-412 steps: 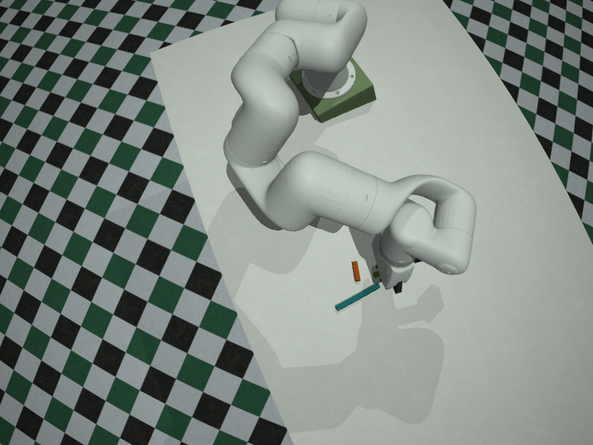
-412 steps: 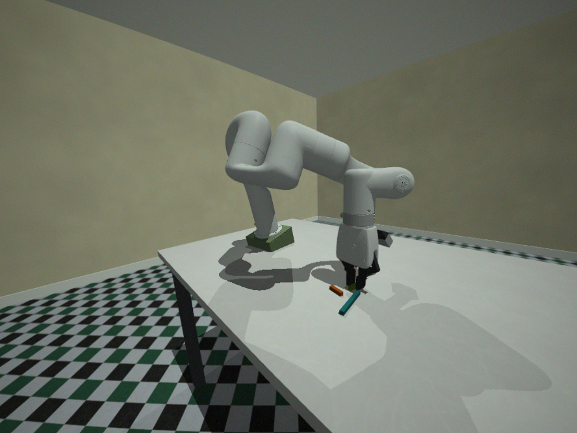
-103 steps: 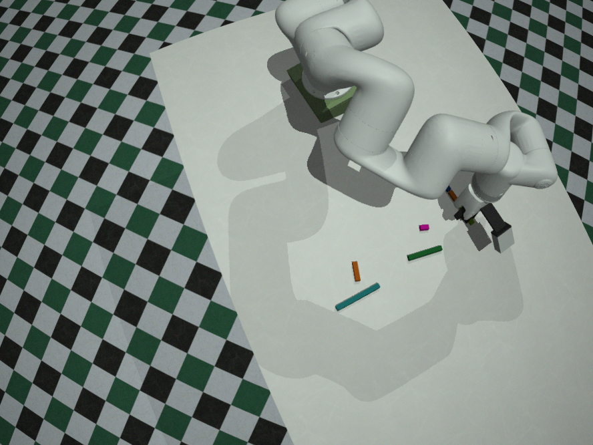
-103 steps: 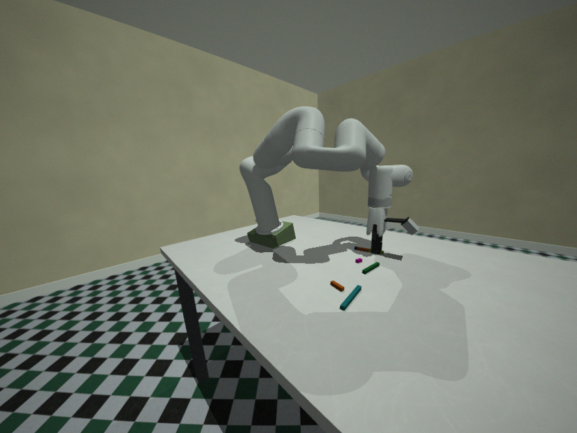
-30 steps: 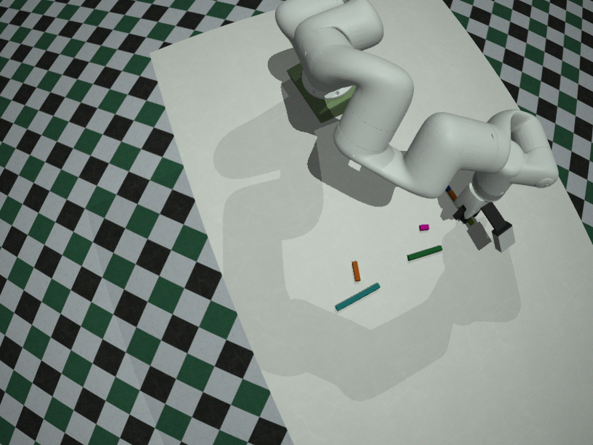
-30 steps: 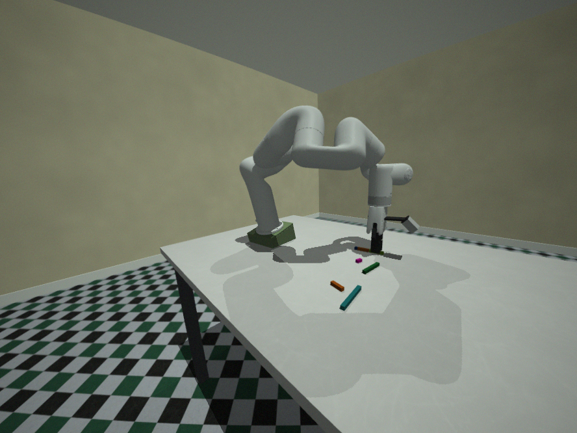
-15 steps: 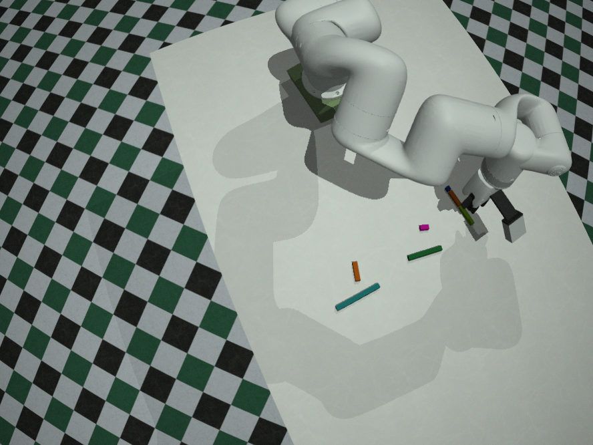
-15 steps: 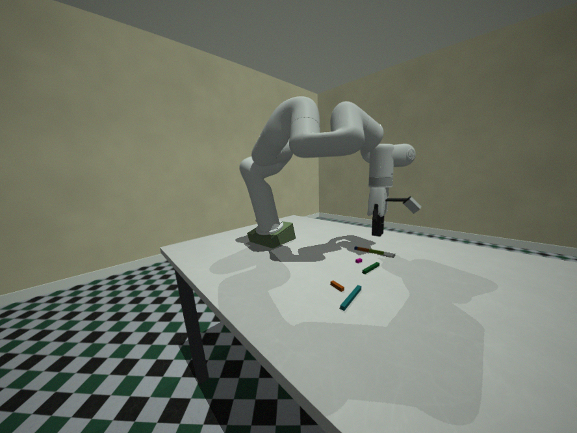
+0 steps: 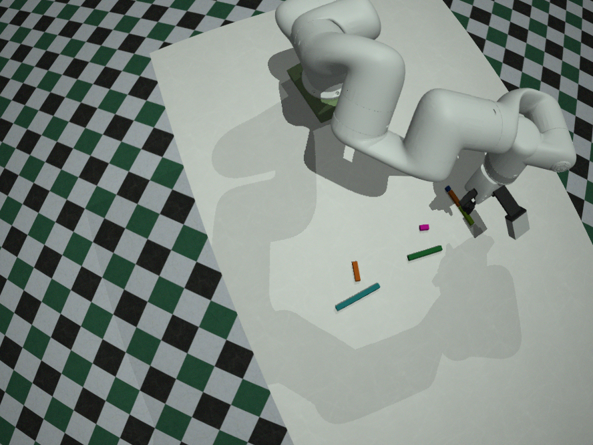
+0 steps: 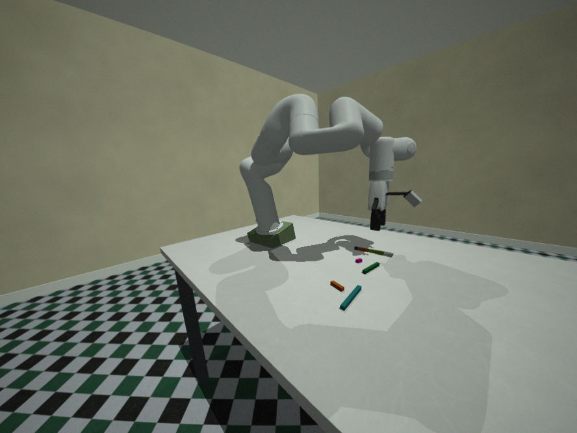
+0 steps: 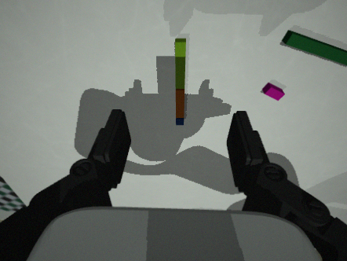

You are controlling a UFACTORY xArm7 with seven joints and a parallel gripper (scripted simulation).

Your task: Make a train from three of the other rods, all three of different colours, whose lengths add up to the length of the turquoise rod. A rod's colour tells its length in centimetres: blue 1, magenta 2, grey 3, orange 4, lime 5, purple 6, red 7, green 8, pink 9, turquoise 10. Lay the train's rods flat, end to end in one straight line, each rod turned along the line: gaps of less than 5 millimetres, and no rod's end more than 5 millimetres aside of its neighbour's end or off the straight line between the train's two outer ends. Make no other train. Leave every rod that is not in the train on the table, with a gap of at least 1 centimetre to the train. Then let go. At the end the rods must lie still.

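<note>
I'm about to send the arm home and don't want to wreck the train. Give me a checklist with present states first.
- Claw open, nothing held: ok
- Claw raised above the rods: ok
- Blue rod, orange rod and lime rod end to end, looking straight: ok
- Colours add up to turquoise's length: ok
- Spare rods apart from the train: ok
- Joint gaps within the limit: cannot tell exactly; none visible

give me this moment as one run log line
pincer: open, raised above train | train: blue, orange, lime in line | magenta, green, second orange, turquoise: apart
</note>
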